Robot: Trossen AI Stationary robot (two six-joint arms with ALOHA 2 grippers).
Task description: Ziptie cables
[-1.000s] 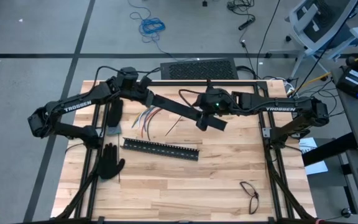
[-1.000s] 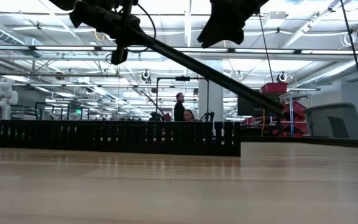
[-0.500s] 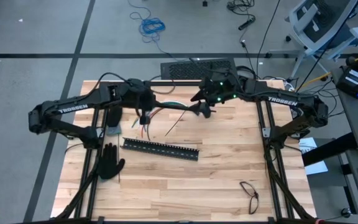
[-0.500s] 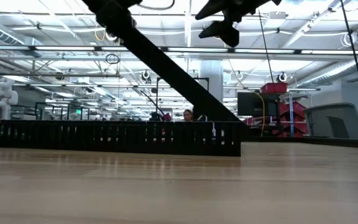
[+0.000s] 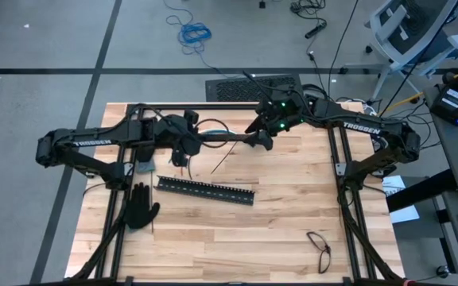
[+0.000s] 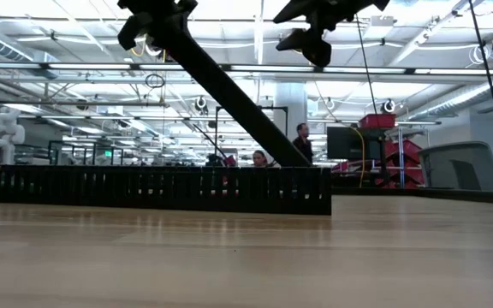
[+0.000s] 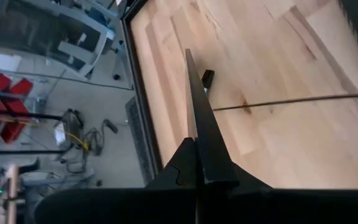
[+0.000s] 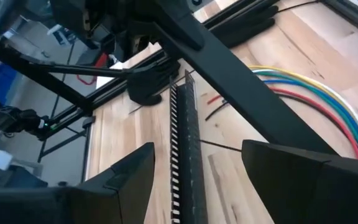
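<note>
My left gripper [image 5: 184,146] is over the table's far left part, shut on a long flat black bar [image 5: 223,140]. The bar runs toward the right arm and slants down in the low view [image 6: 229,94]. My right gripper [image 5: 261,141] hangs open above the bar's free end, its fingers [image 8: 126,180] apart and touching nothing. The coloured cables [image 8: 328,102] lie curved on the table below the bar. A thin dark ziptie [image 5: 223,161] lies flat on the wood near them. My left gripper pinches one end of the black bar [image 7: 199,163] between its two fingers. The bar stands on edge and runs straight out along the fingers, slanting downward. Its far end is hidden behind the slotted duct in the low view, so whether it rests on the table cannot be told.
A black slotted duct [image 5: 205,191] lies across the table's middle. One black glove [image 5: 139,208] lies at the left edge and another [image 5: 147,148] farther back. Glasses [image 5: 320,248] lie near the front right. Bare wood fills the table's near half.
My right gripper has opened, let go of the bar's end, and drawn up. My left gripper has rolled and shifted toward the table's near edge. The bar has turned from flat onto its edge, and its free end has swung toward the far edge and sunk.
</note>
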